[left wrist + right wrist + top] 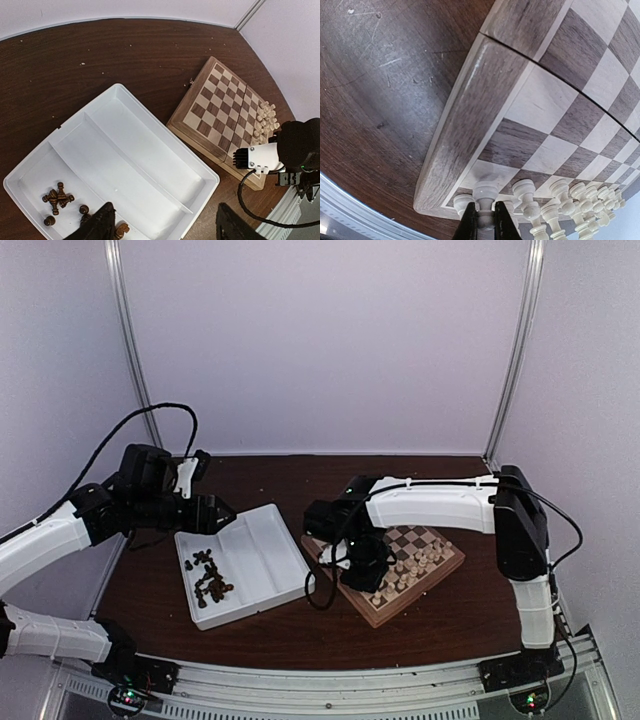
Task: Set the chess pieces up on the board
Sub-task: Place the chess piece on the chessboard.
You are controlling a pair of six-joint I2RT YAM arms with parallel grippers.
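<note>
Right wrist view shows me the right gripper [486,222] pinched narrow on a cream-white piece [485,192] at the board's [455,150] corner, with more cream pieces [560,195] in a row beside it. Farther left, my left gripper [165,227] hangs with its fingers spread wide over the white tray [125,145]. The dark brown pieces [57,196] lie in one compartment of that tray.

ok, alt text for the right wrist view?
The right tool is closed on a cream chess piece at the near corner of the board. More cream pieces stand in rows along that edge; dark wooden table to the left.
</note>
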